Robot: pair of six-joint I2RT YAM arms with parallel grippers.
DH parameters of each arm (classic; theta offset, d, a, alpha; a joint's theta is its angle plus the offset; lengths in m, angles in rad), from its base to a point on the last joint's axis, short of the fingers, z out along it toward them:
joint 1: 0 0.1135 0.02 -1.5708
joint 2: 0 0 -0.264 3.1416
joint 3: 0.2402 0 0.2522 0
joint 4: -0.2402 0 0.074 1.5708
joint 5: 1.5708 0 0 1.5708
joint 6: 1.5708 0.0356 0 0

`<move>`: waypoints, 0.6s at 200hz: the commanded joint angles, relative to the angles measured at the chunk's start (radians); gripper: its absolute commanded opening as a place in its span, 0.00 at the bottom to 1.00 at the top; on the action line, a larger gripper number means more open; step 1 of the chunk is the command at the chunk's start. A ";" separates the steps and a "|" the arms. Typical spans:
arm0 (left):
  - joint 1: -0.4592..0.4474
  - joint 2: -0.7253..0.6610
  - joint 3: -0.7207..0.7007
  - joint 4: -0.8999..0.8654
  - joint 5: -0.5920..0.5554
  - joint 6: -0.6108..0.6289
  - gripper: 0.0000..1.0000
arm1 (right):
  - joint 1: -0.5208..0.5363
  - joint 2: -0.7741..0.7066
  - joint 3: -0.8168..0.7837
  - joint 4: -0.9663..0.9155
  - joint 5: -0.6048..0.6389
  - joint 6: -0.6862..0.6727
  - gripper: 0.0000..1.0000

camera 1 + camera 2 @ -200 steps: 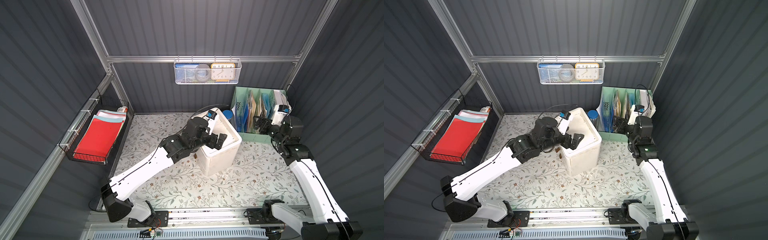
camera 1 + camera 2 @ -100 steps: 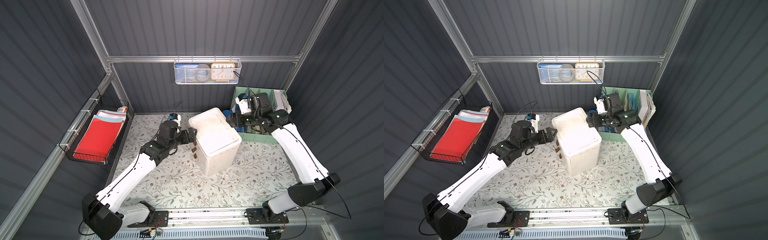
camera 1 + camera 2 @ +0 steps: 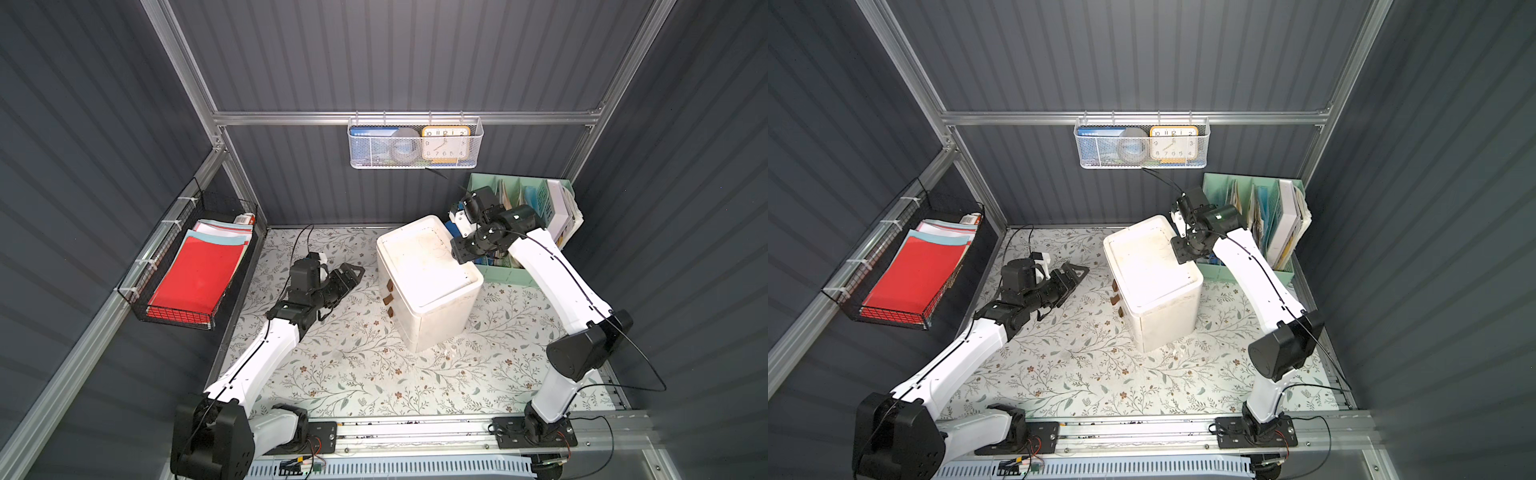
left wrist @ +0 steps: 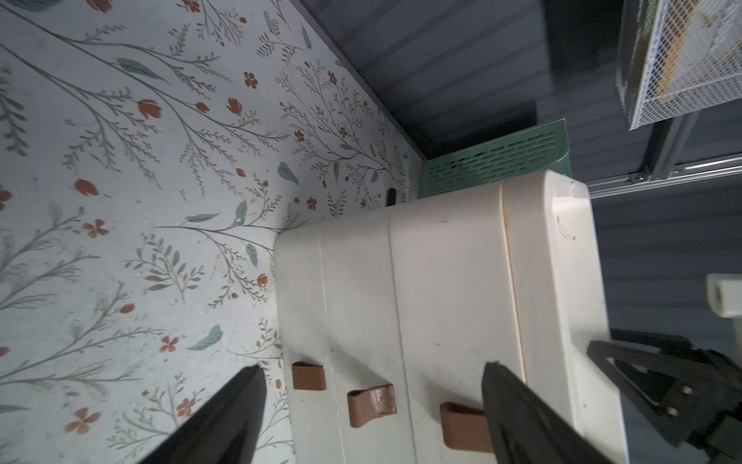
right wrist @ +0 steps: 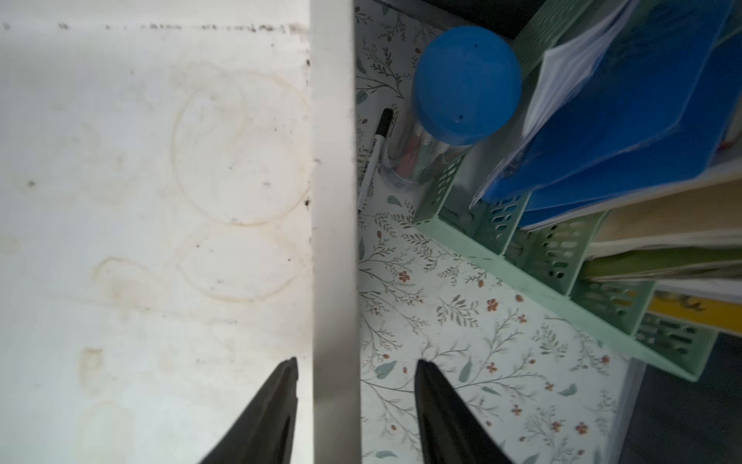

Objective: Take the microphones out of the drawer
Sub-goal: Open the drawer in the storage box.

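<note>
Two open pincers: left pincer [image 4: 373, 365] before drawer unit [image 3: 428, 270] handles [image 4: 371, 403], right pincer [image 5: 355, 360] astride its top rim [image 5: 333, 201].

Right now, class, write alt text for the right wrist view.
Two black fingers straddle the raised edge of a stained white drawer unit. Beside it on a floral table are a blue-lidded jar, a pen and a green rack.

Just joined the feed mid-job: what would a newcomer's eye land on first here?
The white drawer unit sits mid-table, drawers shut, its three brown handles facing the open left hand. The right hand straddles the unit's top rim on the side opposite the handles, without touching it. On the left wall, the red papers in a wire basket stand out.
</note>
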 commanded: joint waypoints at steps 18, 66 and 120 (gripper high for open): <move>0.009 0.012 -0.051 0.187 0.132 -0.065 0.77 | 0.012 -0.012 -0.017 -0.020 -0.013 -0.010 0.21; 0.010 0.031 -0.158 0.424 0.218 -0.160 0.64 | 0.012 -0.074 -0.084 -0.004 0.026 0.035 0.04; 0.010 0.120 -0.313 0.877 0.266 -0.400 0.60 | 0.012 -0.151 -0.086 -0.059 0.116 0.103 0.02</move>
